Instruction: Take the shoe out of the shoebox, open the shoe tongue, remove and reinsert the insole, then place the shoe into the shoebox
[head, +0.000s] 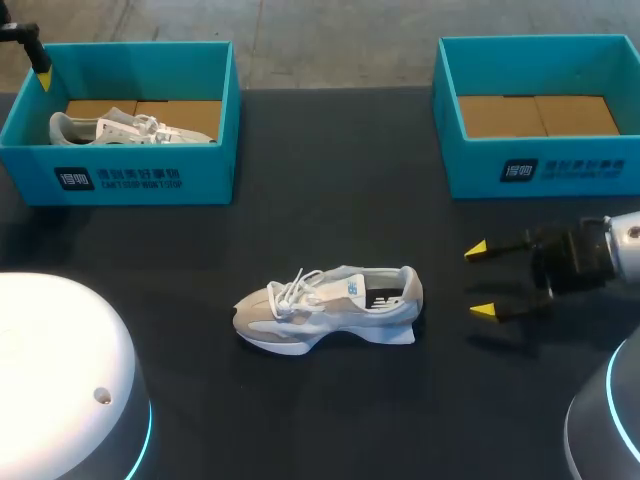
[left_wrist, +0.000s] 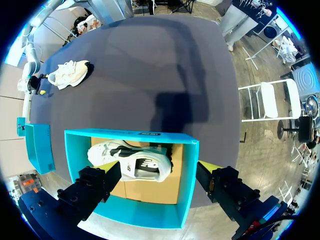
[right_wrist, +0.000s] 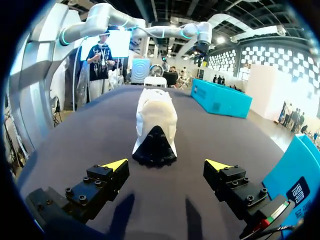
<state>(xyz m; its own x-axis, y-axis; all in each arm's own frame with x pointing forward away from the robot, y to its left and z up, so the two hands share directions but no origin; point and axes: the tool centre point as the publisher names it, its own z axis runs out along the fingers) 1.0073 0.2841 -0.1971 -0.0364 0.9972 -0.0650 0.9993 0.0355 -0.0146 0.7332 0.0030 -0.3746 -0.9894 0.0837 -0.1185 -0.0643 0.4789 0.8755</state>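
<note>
Centre of dark matte desk (head: 330, 200), toward its front edge: pale grey-and-white mesh sneaker (head: 325, 305), upright, laces loose, black heel patch. Right gripper (head: 480, 280) is near its heel, not touching, fingers spread and empty. Two teal open-top cardboard shoeboxes sit at the back corners. The left shoebox (head: 120, 185) holds a second white sneaker (head: 130, 128), partly hidden by the wall. The right shoebox (head: 540, 170) shows a bare brown floor. Left gripper (left_wrist: 155, 175) is above the left shoebox, fingers wide apart and empty.

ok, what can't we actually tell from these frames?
1. Whether the insole is in the table shoe: too small and dark in head view; in right wrist view its heel hides the opening.
2. Left gripper: head view's corner edge cuts it off, only one yellow tip shows.
3. Boxed shoe: left box's near wall hides its lower edge in head view.
</note>
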